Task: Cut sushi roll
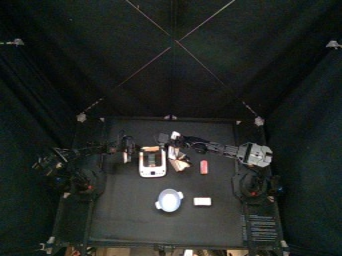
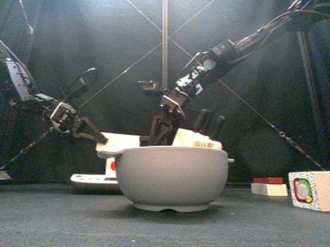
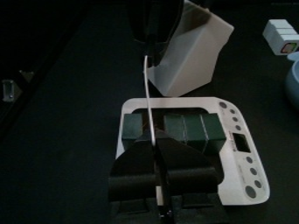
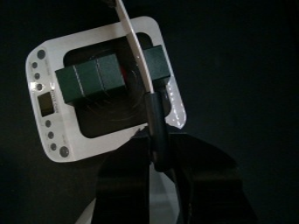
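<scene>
The sushi roll (image 3: 176, 129) is seen lying across the middle of the white kitchen scale, as a dark log marked into segments; in the right wrist view the sushi roll (image 4: 103, 74) rests on the same scale (image 4: 52, 131), which sits on the black table (image 1: 127, 200) left of centre.

The left arm is reached in low from the left, and its pincer (image 3: 153, 171) is closed on a thin knife (image 3: 145, 96) held edge-on over the roll. The right arm is angled down from the upper right, its pincer (image 4: 155, 131) closed on a knife (image 4: 132, 26) placed against the roll.

A pale bowl (image 2: 168, 174) stands at the table's front, and a white holder (image 3: 193, 44) stands just beyond the scale.
</scene>
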Motion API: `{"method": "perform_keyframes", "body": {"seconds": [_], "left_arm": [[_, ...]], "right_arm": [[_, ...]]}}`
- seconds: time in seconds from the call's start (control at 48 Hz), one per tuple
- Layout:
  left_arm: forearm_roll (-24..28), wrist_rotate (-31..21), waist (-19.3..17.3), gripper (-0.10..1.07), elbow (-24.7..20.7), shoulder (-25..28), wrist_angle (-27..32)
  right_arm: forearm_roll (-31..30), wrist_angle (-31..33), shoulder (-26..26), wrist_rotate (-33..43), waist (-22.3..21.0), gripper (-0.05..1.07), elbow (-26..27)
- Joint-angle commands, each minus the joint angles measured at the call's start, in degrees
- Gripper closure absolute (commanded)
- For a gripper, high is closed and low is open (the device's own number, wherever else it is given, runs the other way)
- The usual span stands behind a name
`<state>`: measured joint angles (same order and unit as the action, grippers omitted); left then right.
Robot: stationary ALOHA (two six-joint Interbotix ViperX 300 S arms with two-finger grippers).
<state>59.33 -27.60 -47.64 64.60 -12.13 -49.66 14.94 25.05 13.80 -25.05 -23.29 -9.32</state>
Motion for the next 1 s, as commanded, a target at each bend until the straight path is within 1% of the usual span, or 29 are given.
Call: {"method": "perform_keyframes", "body": {"seconds": [0.0,0.146,0.312,0.604,0.833,0.979], "left_arm": [[-0.9,0.1,3.4,0.84,0.4,-1.7,-0.6],[-1.3,0.4,4.9,0.84,2.0,-1.8,-0.5],[-1.4,0.4,5.4,0.84,2.7,-1.7,-0.4],[-2.7,0.7,4.7,0.84,1.7,-0.6,0.1],[-2.8,0.8,4.7,0.84,0.2,3.1,0.5],[-2.7,0.8,4.7,0.84,-0.1,4.4,0.5]], "right_arm": [[0.2,-0.6,-2.7,0.2,0.4,0.54,1.3],[0.2,-0.4,-3.2,-0.1,1.5,0.54,0.0],[0.1,-0.4,-4.0,-0.1,2.3,0.55,-1.8],[0.0,-1.9,-4.1,0.0,2.1,0.55,-1.7],[0.0,-1.9,-3.6,-0.1,1.8,0.55,-1.4],[0.0,-1.9,-3.6,-0.1,1.7,0.55,-1.5]]}}
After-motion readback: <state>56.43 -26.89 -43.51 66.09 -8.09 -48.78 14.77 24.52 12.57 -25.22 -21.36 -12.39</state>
